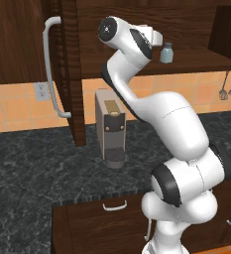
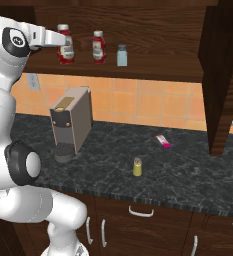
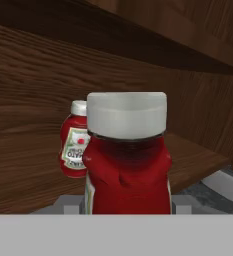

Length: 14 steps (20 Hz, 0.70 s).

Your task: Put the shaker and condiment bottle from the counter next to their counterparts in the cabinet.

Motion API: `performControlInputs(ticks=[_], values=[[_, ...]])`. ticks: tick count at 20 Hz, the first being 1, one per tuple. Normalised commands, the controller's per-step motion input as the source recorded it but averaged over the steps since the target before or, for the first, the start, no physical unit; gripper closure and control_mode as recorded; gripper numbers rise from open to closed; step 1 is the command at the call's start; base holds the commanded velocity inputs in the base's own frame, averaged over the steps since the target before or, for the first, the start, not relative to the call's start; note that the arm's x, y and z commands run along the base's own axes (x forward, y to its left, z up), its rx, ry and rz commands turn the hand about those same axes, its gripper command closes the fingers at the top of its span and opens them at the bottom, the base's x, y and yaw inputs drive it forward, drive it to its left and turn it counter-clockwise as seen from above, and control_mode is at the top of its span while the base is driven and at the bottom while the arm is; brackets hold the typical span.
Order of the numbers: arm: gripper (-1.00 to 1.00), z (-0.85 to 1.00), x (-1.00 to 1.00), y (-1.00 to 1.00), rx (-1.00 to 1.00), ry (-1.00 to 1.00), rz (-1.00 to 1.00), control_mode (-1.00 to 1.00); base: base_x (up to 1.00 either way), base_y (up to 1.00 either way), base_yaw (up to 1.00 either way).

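Note:
A red condiment bottle [image 3: 127, 160] with a white cap sits close in the hand view, between my gripper's [image 3: 127, 202] fingers. In the right base view the gripper [image 2: 64, 41] is shut on that condiment bottle [image 2: 65, 51], at the left of the cabinet shelf [image 2: 153, 72]. The bottle's base is level with the shelf. Its red counterpart [image 2: 98, 46] stands upright just to the right, with the pale blue-grey shaker [image 2: 121, 55] beyond it. The yellow-green shaker [image 2: 137, 166] stands on the dark counter [image 2: 188, 170].
A grey coffee machine [image 2: 70, 122] stands on the counter under the shelf. A pink-and-white tube [image 2: 163, 141] lies near the back wall. The open cabinet door with its long grey handle [image 1: 50, 64] hangs to the left, and another dark panel [image 2: 220, 75] stands at the right.

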Motion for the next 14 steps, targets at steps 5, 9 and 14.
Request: performControlInputs(ticks=[5,9,14], values=[[1.00,0.00,0.18,0.05,-0.04,-0.22,-0.11,-1.00,0.00,0.00,0.00],[1.00,0.00,0.12,0.08,-0.04,-0.34,-0.12,-1.00,0.00,0.00,0.00],[1.00,-0.01,0.10,0.01,0.00,-0.22,-0.11,-1.00,0.00,0.00,0.00]])
